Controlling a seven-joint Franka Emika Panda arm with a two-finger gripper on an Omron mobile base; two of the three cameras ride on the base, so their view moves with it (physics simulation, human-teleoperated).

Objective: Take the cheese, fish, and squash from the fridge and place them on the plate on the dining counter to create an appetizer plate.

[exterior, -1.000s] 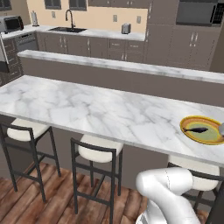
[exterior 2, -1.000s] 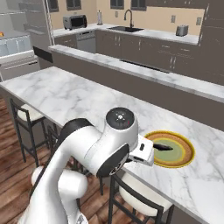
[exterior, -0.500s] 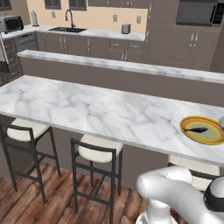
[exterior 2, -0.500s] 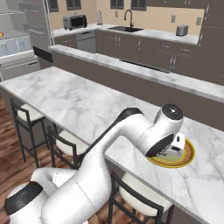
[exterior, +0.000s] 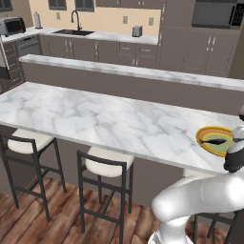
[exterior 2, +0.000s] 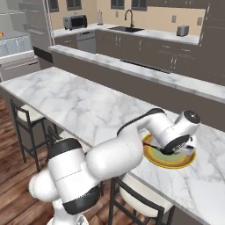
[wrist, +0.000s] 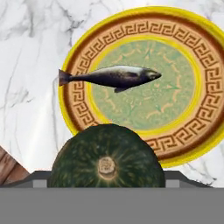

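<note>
The fish (wrist: 109,76) lies on the plate (wrist: 131,33) — the plate on the dining counter (exterior: 95,119), near its edge.

This is a home kitchen. A long marble-veined dining counter (exterior: 109,119) has dark-framed stools (exterior: 107,183) with white seats tucked under it, over a wooden floor (exterior: 57,224). Behind it, brown cabinets (exterior: 119,50) run along the wall with a sink and faucet (exterior 2: 128,19), a toaster (exterior: 137,31) and a microwave (exterior 2: 74,21).

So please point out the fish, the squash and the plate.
fish (wrist: 109,76), hand view, middle of its body.
squash (wrist: 106,153), hand view, its dark green top.
plate (wrist: 76,65), hand view, its patterned rim.
</note>
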